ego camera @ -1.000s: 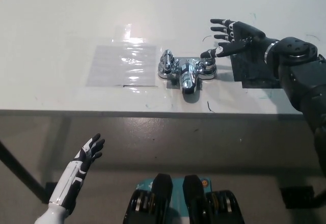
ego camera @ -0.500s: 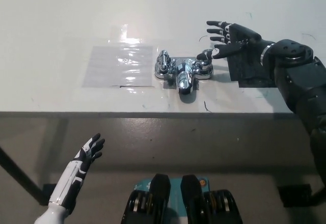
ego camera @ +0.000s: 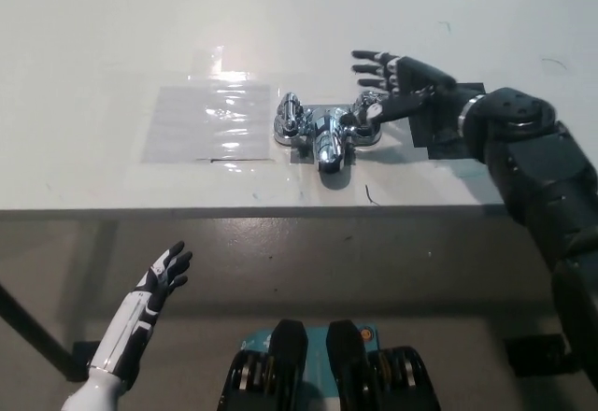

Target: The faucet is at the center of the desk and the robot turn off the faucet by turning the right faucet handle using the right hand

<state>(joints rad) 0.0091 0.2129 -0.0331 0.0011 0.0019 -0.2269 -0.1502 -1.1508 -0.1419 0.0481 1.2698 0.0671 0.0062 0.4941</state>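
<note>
Spread robot hand point(ego camera: 397, 84) at right faucet handle point(ego camera: 365, 123)

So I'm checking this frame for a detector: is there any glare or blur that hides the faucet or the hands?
Head view: bright glare on the clear plastic sheet taped to the white desk; the chrome faucet shows specular highlights yet stays sharp; the black right hand at the right faucet handle is dark but crisp; the white left hand resting low is clear.

faucet point(ego camera: 322, 131) chrome | desk point(ego camera: 112, 37) white | right hand point(ego camera: 397, 84) black | patch point(ego camera: 434, 131) seemingly dark grey
</note>
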